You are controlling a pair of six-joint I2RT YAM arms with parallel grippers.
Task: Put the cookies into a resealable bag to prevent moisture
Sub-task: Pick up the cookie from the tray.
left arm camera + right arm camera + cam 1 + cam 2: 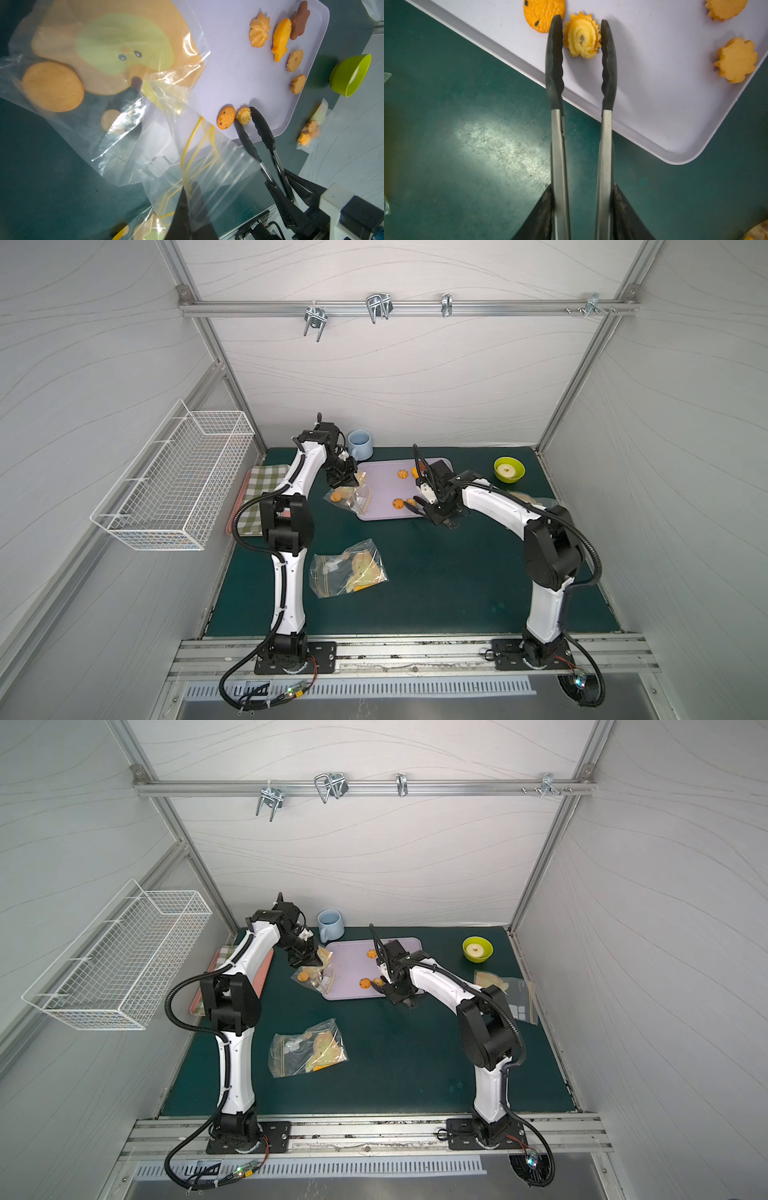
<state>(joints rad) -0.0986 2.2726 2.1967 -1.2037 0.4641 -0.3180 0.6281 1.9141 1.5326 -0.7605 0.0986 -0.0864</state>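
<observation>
My left gripper (188, 197) is shut on the mouth edge of a clear resealable bag (207, 158), holding it up beside the lavender tray (382, 489). A round cookie (53, 86) and smaller pieces lie inside the bag. My right gripper (582, 191) is part open, closing on a pair of black-tipped tongs (556, 124). The tong tips closely flank a yellow swirl cookie (582, 37) lying on the tray (654, 104), next to a chip-dotted round cookie (542, 12). Several more cookies (259, 29), one of them dark brown (299, 20), sit further along the tray.
A second printed bag (349, 568) lies mid-mat. A third bag (507, 990) lies at the right, behind my right arm. A blue mug (359, 444) and a green bowl (509, 469) stand at the back. A checked cloth (262, 489) and a wire basket (174, 485) are on the left.
</observation>
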